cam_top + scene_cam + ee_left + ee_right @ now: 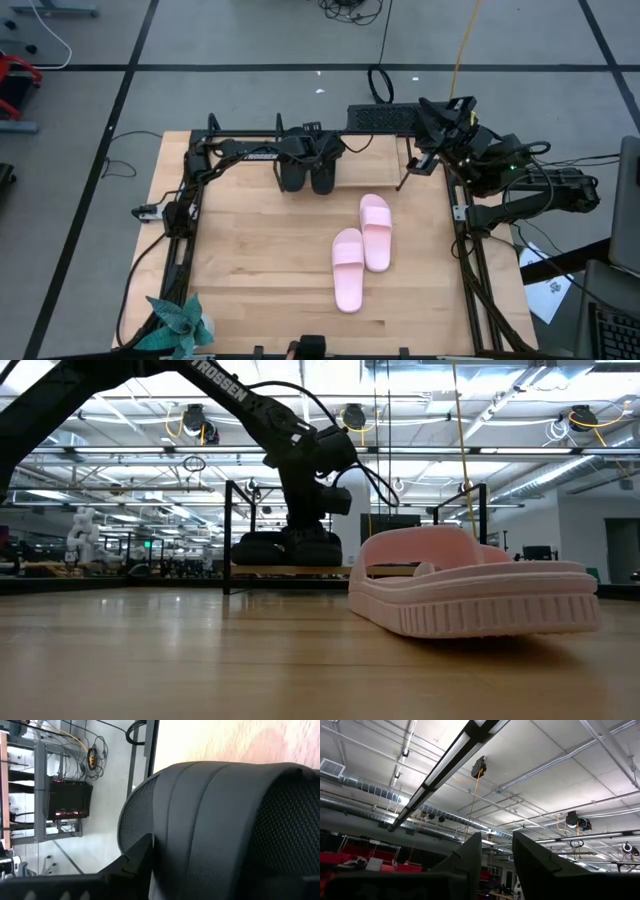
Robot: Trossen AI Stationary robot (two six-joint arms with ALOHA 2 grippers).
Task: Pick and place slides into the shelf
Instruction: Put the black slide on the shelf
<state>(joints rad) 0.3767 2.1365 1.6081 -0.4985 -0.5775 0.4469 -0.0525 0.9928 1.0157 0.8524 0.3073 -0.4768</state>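
Two black slides point(306, 176) stand side by side on the shelf point(380, 150) at the table's far edge; in the low view they point(285, 547) sit on its board point(400, 570). My left gripper point(310, 152) is directly above them, partly open at one. Which of the two, I cannot tell. The pink pair point(375, 232) point(348, 268) lies soles down on the tabletop right of centre, and one pink slide point(470, 585) is close to the low camera. My right gripper point(497, 840) waits at the far right corner, pointing up at the ceiling with a narrow gap between its fingers. My left gripper comes down from above onto a black slide's wide strap point(210, 820). One finger point(136, 862) lies against the strap's side edge. The strap hides the other finger, so I cannot tell whether it is underneath. The slide looks level, its sole on the shelf board.
Black metal rails point(468, 250) run along the table's left and right sides. A small plant point(180, 325) stands at the near left corner. The folded right arm point(520, 185) fills the far right corner. Bare wood lies left of the pink slides.
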